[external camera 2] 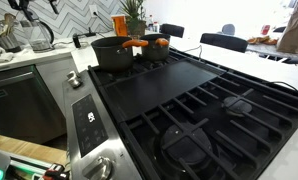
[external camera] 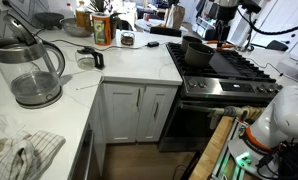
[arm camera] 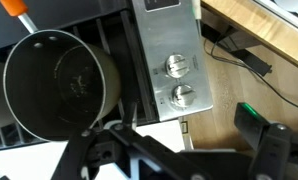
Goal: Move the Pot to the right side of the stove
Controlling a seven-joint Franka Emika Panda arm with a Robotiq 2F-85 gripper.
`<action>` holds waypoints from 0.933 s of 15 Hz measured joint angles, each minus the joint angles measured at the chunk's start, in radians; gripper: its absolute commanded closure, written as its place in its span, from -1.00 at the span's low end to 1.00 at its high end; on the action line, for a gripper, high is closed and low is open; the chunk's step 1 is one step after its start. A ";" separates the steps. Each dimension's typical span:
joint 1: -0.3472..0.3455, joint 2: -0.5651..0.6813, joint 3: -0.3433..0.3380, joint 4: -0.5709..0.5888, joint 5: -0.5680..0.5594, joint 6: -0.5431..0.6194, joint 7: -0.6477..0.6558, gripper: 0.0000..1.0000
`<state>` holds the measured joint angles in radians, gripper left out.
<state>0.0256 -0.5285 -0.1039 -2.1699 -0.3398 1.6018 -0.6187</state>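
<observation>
The dark round Pot (external camera: 197, 52) stands on the stove (external camera: 224, 88) at its front left corner. It shows in both exterior views, up close at the far end of the grates (external camera 2: 114, 52). In the wrist view I look down into the empty Pot (arm camera: 59, 85), beside the stove's stainless knob panel (arm camera: 164, 40). An orange handle (arm camera: 19, 13) shows just past the Pot. My gripper (arm camera: 174, 150) hangs high above the stove (external camera 2: 199, 110), apart from the Pot. Its jaws are spread wide and hold nothing. The arm reaches down over the front of the stove, where the gripper (external camera: 221, 30) hangs.
A flat black griddle plate (external camera 2: 159, 78) covers the stove's middle. A clear glass kettle (external camera: 29, 70) and a crumpled cloth (external camera: 19, 150) sit on the white counter. Bottles and jars (external camera: 99, 25) stand at the back. The wooden floor (arm camera: 259, 40) lies in front of the stove.
</observation>
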 measured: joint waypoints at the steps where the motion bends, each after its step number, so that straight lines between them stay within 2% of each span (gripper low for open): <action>1: -0.001 -0.021 -0.035 -0.008 -0.014 0.030 -0.067 -1.00; 6: -0.014 -0.049 -0.247 -0.016 0.002 0.167 -0.432 -1.00; 9: -0.040 -0.037 -0.354 -0.011 0.069 0.180 -0.597 -1.00; 11: -0.065 -0.017 -0.405 0.000 0.128 0.166 -0.648 -1.00; 14: -0.074 0.002 -0.420 0.013 0.152 0.163 -0.666 -1.00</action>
<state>-0.0488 -0.5262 -0.5242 -2.1572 -0.1883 1.7651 -1.2847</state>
